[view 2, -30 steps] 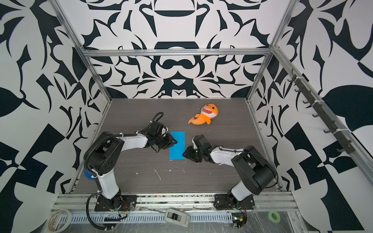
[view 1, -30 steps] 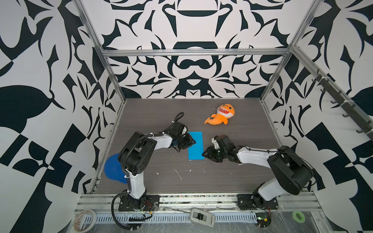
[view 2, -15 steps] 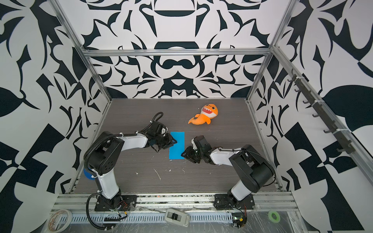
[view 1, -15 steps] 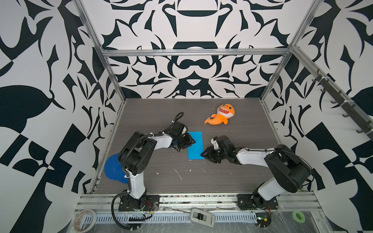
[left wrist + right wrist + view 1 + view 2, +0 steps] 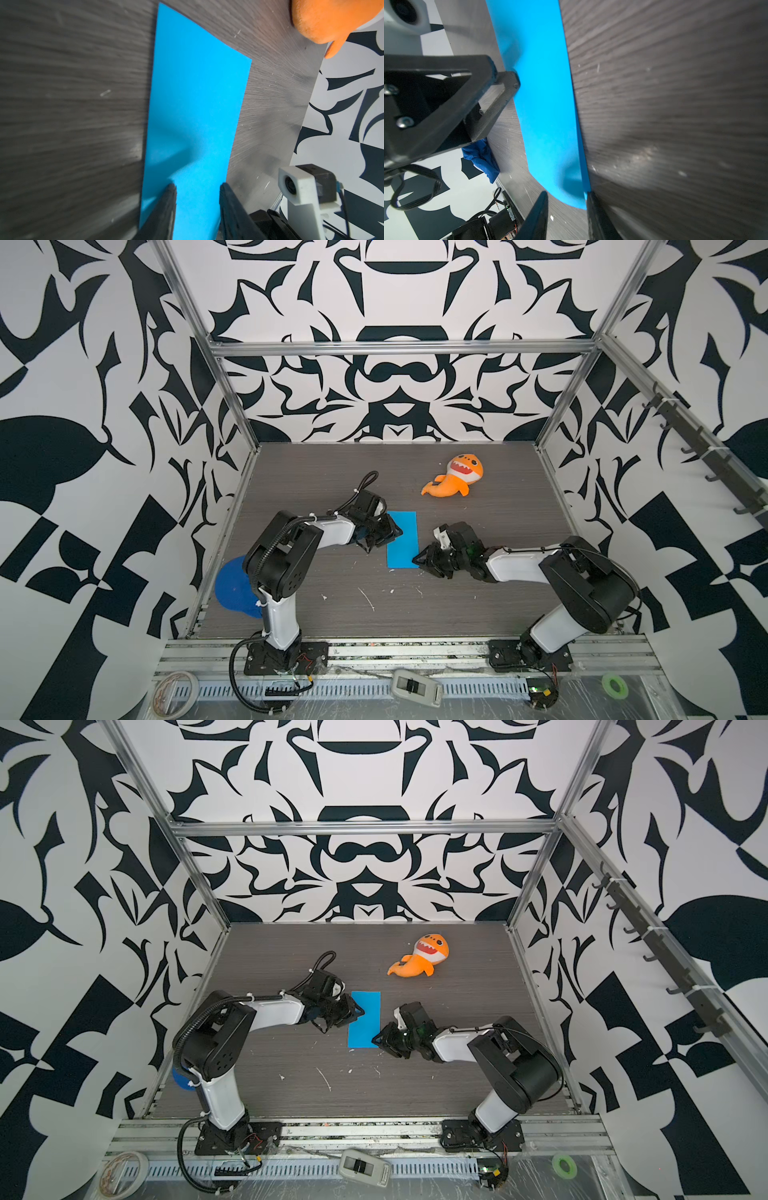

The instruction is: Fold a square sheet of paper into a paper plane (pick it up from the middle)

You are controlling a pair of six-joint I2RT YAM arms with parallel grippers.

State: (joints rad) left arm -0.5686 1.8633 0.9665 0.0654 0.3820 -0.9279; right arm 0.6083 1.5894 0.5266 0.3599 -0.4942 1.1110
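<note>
Blue paper (image 5: pixel 405 548) between left tool (image 5: pixel 397 533), right tool (image 5: pixel 419 561)

An orange shark toy (image 5: pixel 456 477) lay far back on the gray table (image 5: pixel 457 605) — a dark blue cloth (image 5: pixel 230 589) sat at the left edge.

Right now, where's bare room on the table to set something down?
Free: the near strip of table, in front of the blue paper; the far left corner behind the left claw. Crowded: the middle, where it and the right claw flank the paper.
</note>
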